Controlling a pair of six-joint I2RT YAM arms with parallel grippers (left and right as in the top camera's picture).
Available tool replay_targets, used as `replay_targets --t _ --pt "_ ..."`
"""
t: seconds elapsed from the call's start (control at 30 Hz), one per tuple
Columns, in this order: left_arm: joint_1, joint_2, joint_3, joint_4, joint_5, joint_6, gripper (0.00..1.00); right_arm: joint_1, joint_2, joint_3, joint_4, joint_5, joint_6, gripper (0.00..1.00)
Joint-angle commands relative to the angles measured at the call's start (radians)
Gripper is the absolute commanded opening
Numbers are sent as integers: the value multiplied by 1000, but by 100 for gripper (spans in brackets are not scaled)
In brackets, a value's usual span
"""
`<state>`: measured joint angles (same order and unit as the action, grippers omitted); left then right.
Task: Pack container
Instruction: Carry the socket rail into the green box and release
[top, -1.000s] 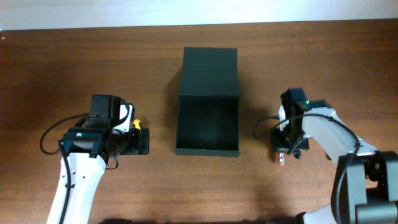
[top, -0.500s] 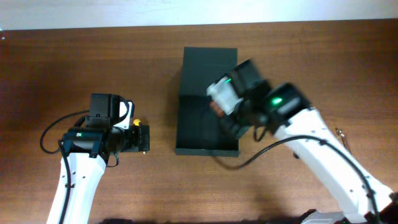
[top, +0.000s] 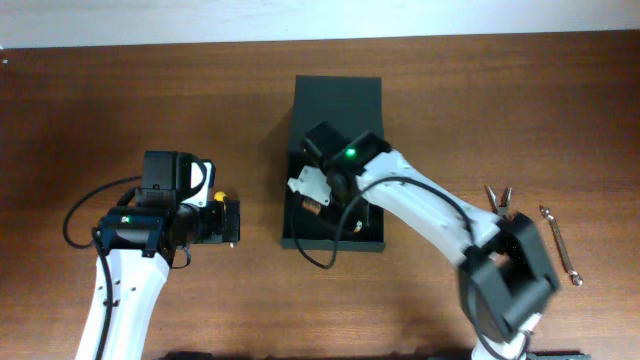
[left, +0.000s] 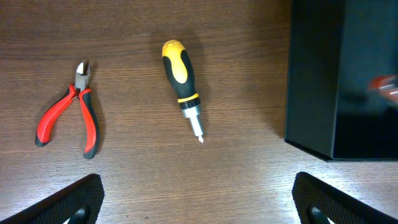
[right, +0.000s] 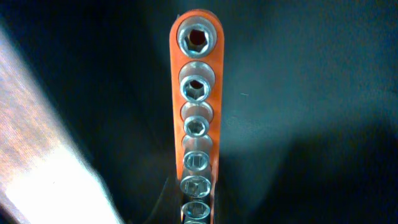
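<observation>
The container (top: 333, 243) is a dark green-black box, open in the middle of the table, with its flat lid (top: 338, 100) lying back behind it. My right gripper (top: 322, 205) reaches into the box. It is shut on an orange socket rail (right: 198, 93) with several chrome sockets, held over the dark inside (right: 311, 93) of the container. My left gripper (top: 228, 222) is open and empty left of the box. Its wrist view shows the container's wall (left: 311, 74) at the right.
A yellow-and-black screwdriver (left: 180, 84) and red-handled pliers (left: 68, 112) lie on the wood ahead of the left gripper. Right of the box lie another pair of pliers (top: 500, 198) and a thin wrench (top: 558, 243).
My right arm has swung from the table's right side to the box, carrying the socket rail into it. The left arm has not moved.
</observation>
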<state>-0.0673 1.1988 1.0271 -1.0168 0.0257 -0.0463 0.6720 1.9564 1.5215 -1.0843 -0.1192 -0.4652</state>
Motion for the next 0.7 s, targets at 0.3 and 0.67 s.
replay_targets --t 0.3,0.67 --pt "-1 -16 21 3 -7 -6 99 0 45 45 -61 -52 59 57" --pt "-1 -16 21 6 -7 -6 99 -167 -146 582 -470 158 381 86"
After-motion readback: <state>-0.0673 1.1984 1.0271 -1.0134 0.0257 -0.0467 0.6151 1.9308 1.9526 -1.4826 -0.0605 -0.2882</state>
